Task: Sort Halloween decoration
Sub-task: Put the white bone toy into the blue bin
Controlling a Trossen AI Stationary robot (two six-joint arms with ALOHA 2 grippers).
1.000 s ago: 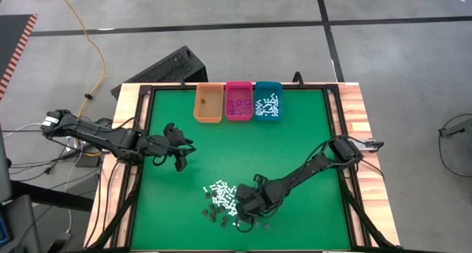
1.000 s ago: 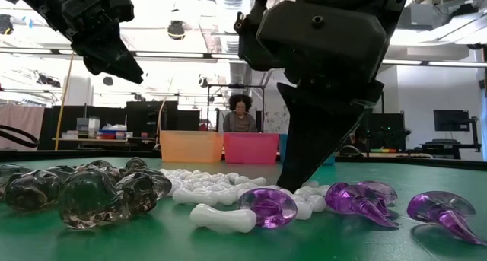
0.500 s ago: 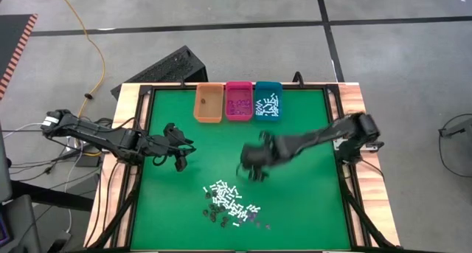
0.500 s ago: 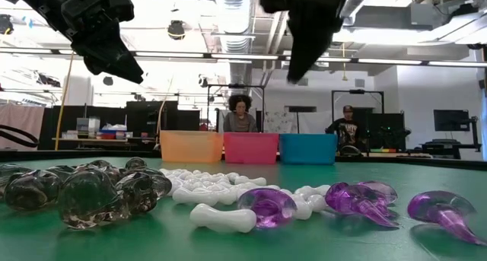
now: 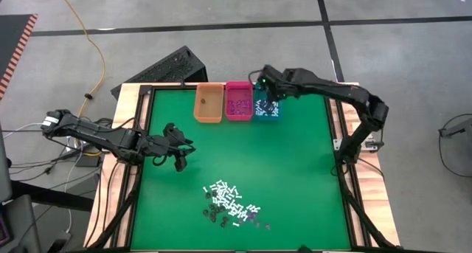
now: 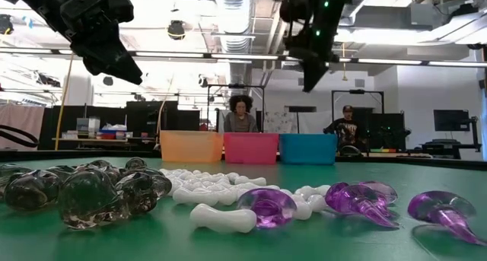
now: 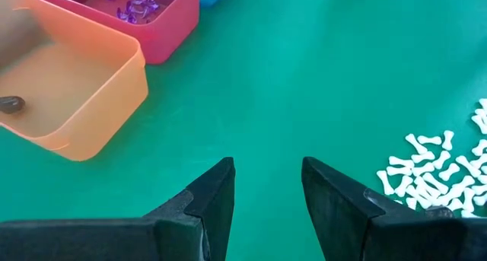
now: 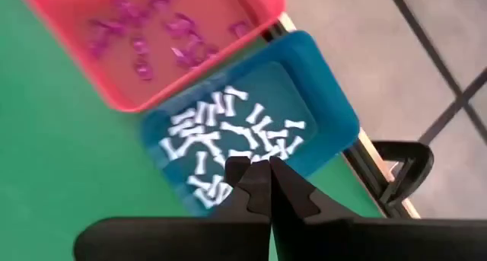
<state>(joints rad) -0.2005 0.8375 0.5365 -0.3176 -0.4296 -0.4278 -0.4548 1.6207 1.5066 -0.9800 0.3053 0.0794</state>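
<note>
The right claw (image 5: 264,89) hangs above the teal bin (image 5: 268,111) at the far edge of the green bench (image 5: 295,164), its fingers pressed narrow together; in the right wrist view the fingertips (image 8: 257,175) meet over white bone-shaped pieces (image 8: 228,132) lying in that bin, and a small white bit seems pinched at the tips, though it is too small to be sure. Beside the teal bin sits the pink bin (image 5: 238,102) with purple bits (image 8: 152,40) inside, and next to that the orange bin (image 5: 208,104), which holds one dark piece (image 7: 11,104). The left claw (image 5: 179,157) hovers over the left part of the bench, well apart from the bins, its fingers (image 7: 213,196) standing part open with nothing between them. The unsorted pile of decorations (image 5: 232,205) lies on the near middle of the bench: white bones (image 6: 221,215), purple pieces (image 6: 358,198) and dark translucent pieces (image 6: 84,192) mixed close together. Two people (image 6: 240,115) sit in the room behind the bench.
</note>
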